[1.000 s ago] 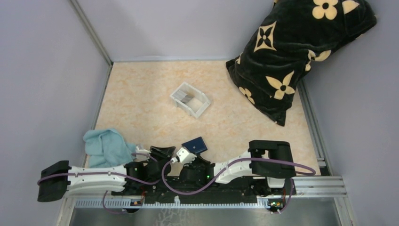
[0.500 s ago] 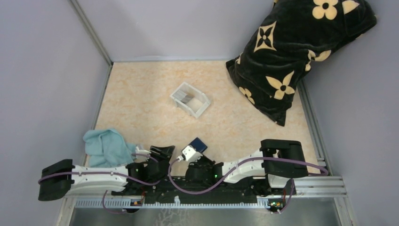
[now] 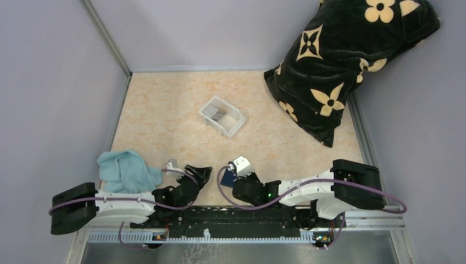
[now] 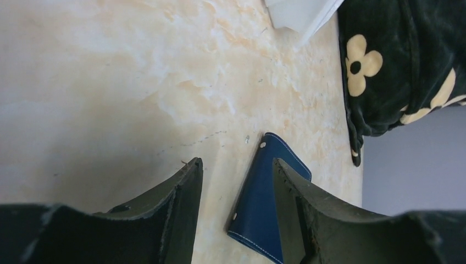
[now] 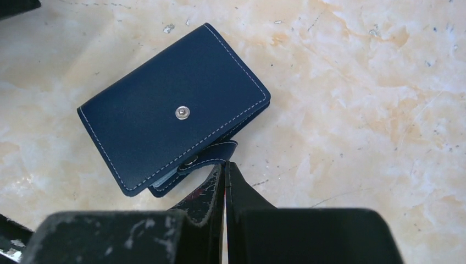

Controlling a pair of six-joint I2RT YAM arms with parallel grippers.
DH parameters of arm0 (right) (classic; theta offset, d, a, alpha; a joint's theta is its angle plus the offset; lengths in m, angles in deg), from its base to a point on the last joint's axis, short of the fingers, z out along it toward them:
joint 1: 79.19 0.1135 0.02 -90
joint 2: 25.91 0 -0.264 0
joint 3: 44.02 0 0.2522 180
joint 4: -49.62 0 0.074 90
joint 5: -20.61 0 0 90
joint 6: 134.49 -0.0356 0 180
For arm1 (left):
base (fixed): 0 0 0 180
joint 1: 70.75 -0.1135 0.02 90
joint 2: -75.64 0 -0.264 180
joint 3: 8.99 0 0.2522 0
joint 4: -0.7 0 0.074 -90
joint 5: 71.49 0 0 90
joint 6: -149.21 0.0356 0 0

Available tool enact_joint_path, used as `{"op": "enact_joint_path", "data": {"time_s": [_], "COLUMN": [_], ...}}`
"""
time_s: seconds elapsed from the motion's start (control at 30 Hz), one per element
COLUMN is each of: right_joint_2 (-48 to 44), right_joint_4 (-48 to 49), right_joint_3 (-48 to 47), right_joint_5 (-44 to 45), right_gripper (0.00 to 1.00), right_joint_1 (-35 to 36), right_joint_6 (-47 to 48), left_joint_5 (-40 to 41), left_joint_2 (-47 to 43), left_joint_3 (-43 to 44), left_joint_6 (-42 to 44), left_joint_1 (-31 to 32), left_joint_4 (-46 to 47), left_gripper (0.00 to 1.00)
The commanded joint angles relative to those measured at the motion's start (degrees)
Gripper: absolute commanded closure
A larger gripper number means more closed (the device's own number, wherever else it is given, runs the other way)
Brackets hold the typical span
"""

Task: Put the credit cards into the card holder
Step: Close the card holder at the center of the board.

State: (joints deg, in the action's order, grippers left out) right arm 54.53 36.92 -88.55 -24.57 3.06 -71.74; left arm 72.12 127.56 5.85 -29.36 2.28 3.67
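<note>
The card holder [image 5: 165, 110], a navy wallet with a snap stud, lies folded on the table with its strap tab loose. My right gripper [image 5: 225, 166] is shut, its tips right at the tab's edge with the edge pinched between them. From above, only a blue corner of the card holder [image 3: 228, 176] shows under the right wrist. My left gripper [image 4: 236, 163] is open just left of it, and the card holder [image 4: 255, 203] lies beyond its right finger. The credit cards [image 3: 220, 115] show as grey flat pieces inside the white tray [image 3: 233, 125] at mid-table.
A black pillow with cream flowers [image 3: 346, 55] leans in the far right corner. A teal cloth [image 3: 125, 171] lies at the near left beside the left arm. Grey walls close the table on the left, back and right.
My right gripper has closed and its arm has swung rightward, the wrist now covering most of the wallet. The left gripper has moved forward and right toward the wallet.
</note>
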Motion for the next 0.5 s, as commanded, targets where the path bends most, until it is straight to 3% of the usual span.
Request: {"op": "enact_joint_path", "data": {"time_s": [0.0, 0.27, 0.47], "right_joint_2": [-1.81, -4.37, -6.89], "right_joint_4": [1.26, -0.84, -1.81], "right_joint_3": [0.12, 2.22, 4.19], "right_joint_5": [-2.70, -3.94, -4.86], "right_gripper": [1.00, 1.00, 1.00], "right_joint_1": [-1.16, -3.96, -6.32], "right_joint_6": [-4.90, -11.56, -15.12], "left_joint_5": [-5.45, -15.82, -22.01], "left_joint_2": [3.99, 14.70, 19.76], "left_joint_3": [-0.54, 4.45, 7.83], "left_joint_6": [14.06, 29.44, 36.98], "left_joint_1": [-1.90, -4.08, -4.46], "left_joint_4": [14.88, 26.71, 29.63], "left_gripper": [0.44, 0.47, 0.56]}}
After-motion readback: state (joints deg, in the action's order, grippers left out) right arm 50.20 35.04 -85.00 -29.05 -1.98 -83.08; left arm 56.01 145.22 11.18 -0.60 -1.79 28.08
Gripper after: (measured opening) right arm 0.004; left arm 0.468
